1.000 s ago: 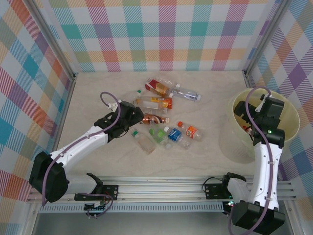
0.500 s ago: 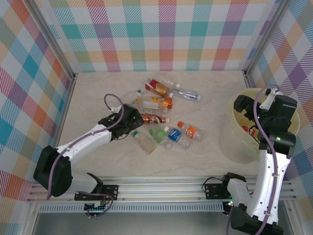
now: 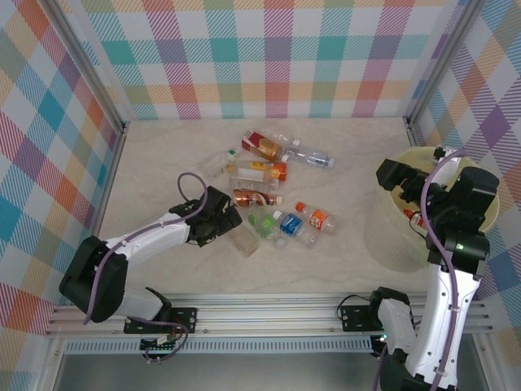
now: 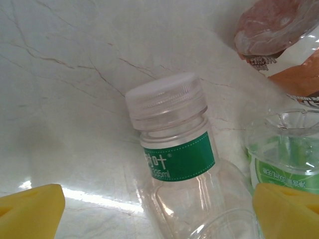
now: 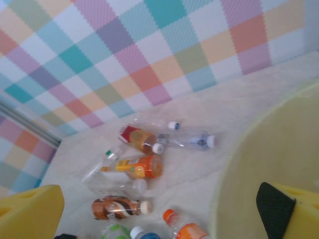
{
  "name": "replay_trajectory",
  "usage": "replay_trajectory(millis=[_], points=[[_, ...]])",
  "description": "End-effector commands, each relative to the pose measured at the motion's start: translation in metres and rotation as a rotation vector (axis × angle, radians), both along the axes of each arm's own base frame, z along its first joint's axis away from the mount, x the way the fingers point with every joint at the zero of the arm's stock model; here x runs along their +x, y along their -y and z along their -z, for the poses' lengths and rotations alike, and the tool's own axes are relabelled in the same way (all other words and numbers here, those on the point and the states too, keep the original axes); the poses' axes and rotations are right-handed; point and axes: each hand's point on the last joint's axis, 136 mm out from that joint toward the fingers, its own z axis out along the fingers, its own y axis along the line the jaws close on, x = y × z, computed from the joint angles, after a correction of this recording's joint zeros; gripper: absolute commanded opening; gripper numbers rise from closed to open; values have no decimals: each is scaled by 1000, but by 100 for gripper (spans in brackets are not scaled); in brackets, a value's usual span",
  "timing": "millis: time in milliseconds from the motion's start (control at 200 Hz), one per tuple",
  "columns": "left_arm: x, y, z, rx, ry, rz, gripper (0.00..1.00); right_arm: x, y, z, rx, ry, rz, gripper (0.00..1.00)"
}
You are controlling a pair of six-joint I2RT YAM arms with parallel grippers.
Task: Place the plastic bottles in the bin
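Several plastic bottles (image 3: 277, 195) lie scattered mid-table. My left gripper (image 3: 227, 221) is low at the cluster's left edge. In the left wrist view it (image 4: 159, 214) is open, its yellow fingertips (image 4: 31, 211) either side of a clear bottle with a green band and white cap (image 4: 172, 149). That bottle (image 3: 242, 238) lies flat on the table. The pale yellow bin (image 3: 389, 238) stands at the right. My right gripper (image 3: 391, 174) hovers over its left rim, open and empty (image 5: 159, 214), facing the bottles.
Beside the clear bottle lie a brown-labelled bottle (image 3: 255, 197) and a green-labelled one (image 3: 262, 221). Orange (image 5: 142, 168) and red-labelled (image 5: 137, 138) bottles lie farther back. Checked walls enclose the table on three sides. The bin's rim (image 5: 259, 149) is close at the right gripper's side.
My left gripper slid right and nearer, onto the clear green-banded bottle. My right gripper rose out of the bin and swung left over its rim.
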Motion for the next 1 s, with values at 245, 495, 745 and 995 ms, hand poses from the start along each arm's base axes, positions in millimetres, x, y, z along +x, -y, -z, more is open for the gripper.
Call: replay_trajectory(millis=[245, 495, 745, 995], points=[[19, 23, 25, -91, -58, -66, 92, -1, -16, -5, 18, 48, -102, 100], [27, 37, 34, -129, -66, -55, 76, -9, -29, -9, 17, 63, -183, 100], [21, 35, 28, -113, -47, 7, 61, -14, -42, -12, 44, 76, -267, 100], [28, 37, 3, -124, 36, 40, 50, -17, -58, -15, 46, 89, -349, 100]])
